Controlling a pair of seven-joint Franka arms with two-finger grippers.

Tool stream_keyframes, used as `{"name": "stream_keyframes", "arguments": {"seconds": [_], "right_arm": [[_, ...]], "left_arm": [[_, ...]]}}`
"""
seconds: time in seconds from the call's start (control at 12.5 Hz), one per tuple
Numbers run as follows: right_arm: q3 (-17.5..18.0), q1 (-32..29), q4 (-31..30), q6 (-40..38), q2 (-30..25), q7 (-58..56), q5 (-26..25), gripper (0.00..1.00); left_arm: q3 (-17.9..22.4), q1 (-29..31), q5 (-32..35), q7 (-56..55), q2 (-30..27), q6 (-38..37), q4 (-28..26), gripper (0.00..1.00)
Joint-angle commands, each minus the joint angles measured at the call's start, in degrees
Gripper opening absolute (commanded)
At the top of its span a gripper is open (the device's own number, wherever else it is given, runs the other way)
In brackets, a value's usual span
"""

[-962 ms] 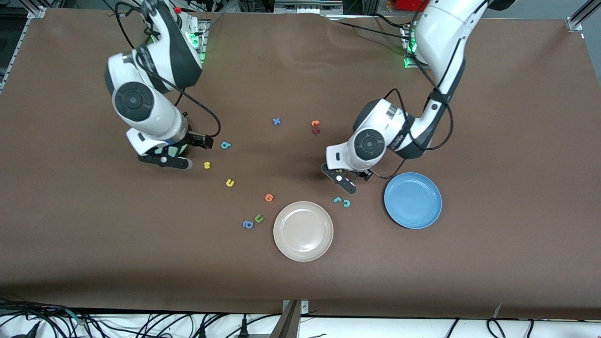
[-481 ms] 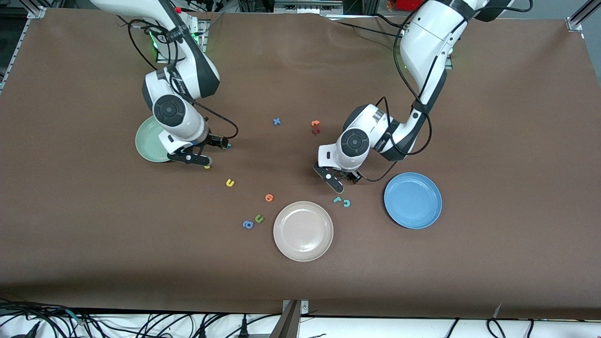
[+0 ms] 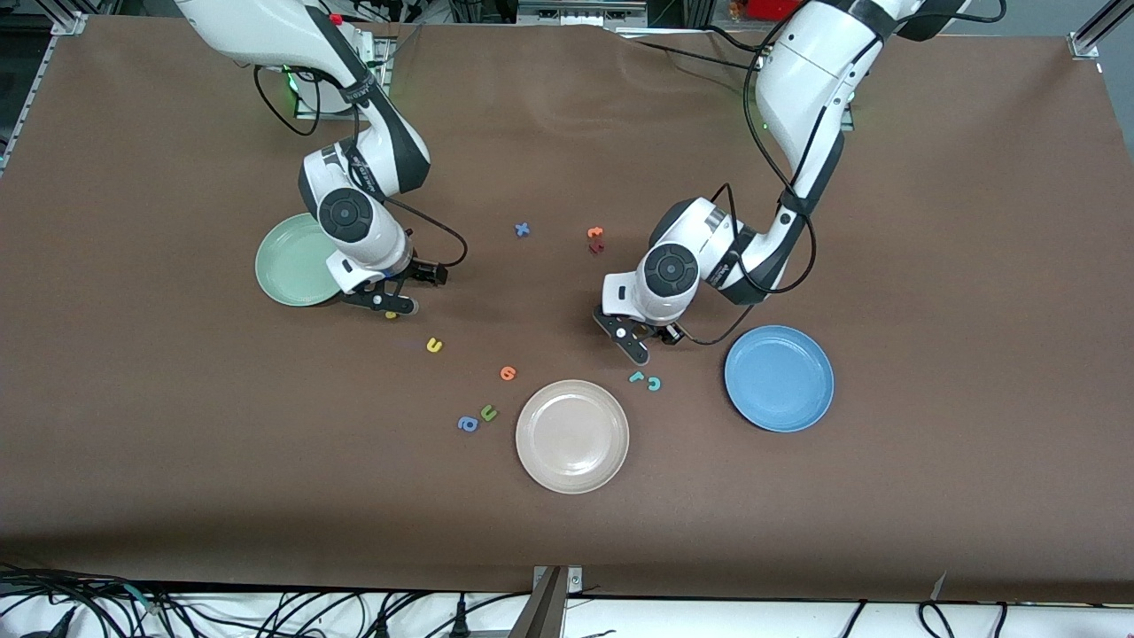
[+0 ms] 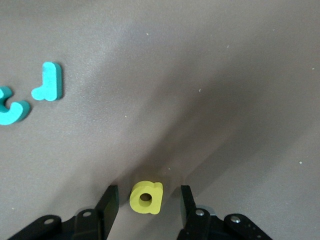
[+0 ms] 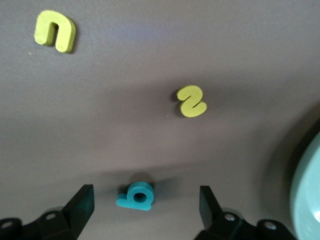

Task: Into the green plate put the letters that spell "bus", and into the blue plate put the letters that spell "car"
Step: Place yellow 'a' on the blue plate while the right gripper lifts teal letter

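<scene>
Between the left claw's (image 4: 146, 207) parted fingers lies the yellow a (image 4: 146, 197); right claw (image 5: 142, 207) apart

Even overhead light fell on the brown table (image 3: 930, 266), leaving soft shadows under both arms and a darker band along its near edge. The beige plate (image 3: 572, 436) carried faint glare, and both wrist views looked soft, streaked with broad diagonal shadows
</scene>
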Motion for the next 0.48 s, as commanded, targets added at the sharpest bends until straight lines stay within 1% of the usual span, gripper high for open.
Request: {"name": "stream_keyframes", "arguments": {"seconds": [0.0,0.08,0.24,0.32,0.4], "right_arm": [[0.8,0.0,-1.2,1.7,0.0,1.7,1.0,0.81],[0.8,0.0,-1.2,1.7,0.1,1.7,1.0,0.77],[1.0,0.0,-1.5,1.7,0.6,1.6,1.0,0.67],[1.0,0.0,-1.6,1.7,0.6,1.7,1.0,0.64],[1.0,0.0,-1.6,1.8,0.6,1.7,1.0,0.61]], "left_arm": [[0.1,-0.4,1.6,0.7,-0.3,0.4,-0.7,0.21],[0.1,-0.3,1.5,0.8,-0.5,0.1,-0.6,0.16],[0.1,0.2,1.5,1.9,-1.7,-2.1,-0.2,0.16],[0.3,0.7,1.5,4.4,-2.8,-4.1,0.1,0.17],[0.3,2.3,1.5,5.9,-4.7,-6.9,0.1,0.17]]}}
